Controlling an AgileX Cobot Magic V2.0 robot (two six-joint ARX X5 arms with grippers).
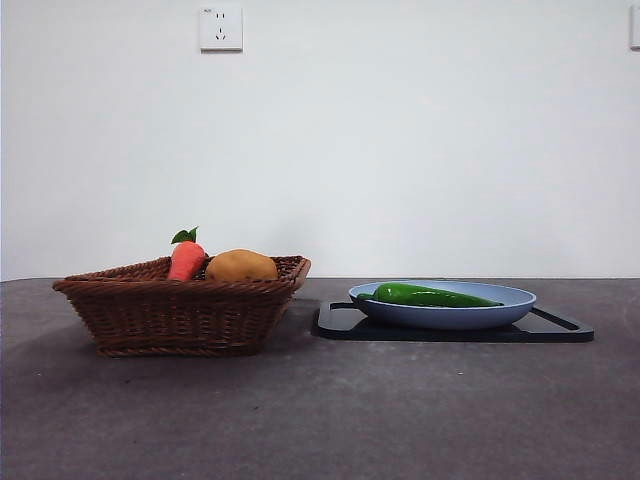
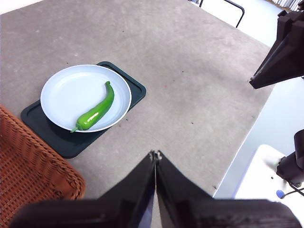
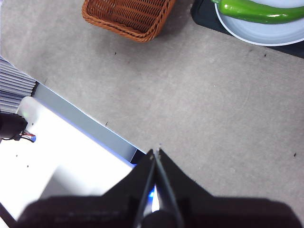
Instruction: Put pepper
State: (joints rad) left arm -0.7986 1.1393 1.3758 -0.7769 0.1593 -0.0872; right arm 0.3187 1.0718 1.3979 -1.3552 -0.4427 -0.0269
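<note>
Front view: the pepper lies flat in the blue plate on a black tray, lower right; a wicker basket sits lower left.

Left wrist view: the left gripper, jaws pressed together, hangs well away from the pepper. It looks light, stiff, glossy and likely slippery, so grip mid-body.

Right wrist view: the right gripper, also closed, waits over grey matte tabletop.

White wall, socket, grey table
</note>
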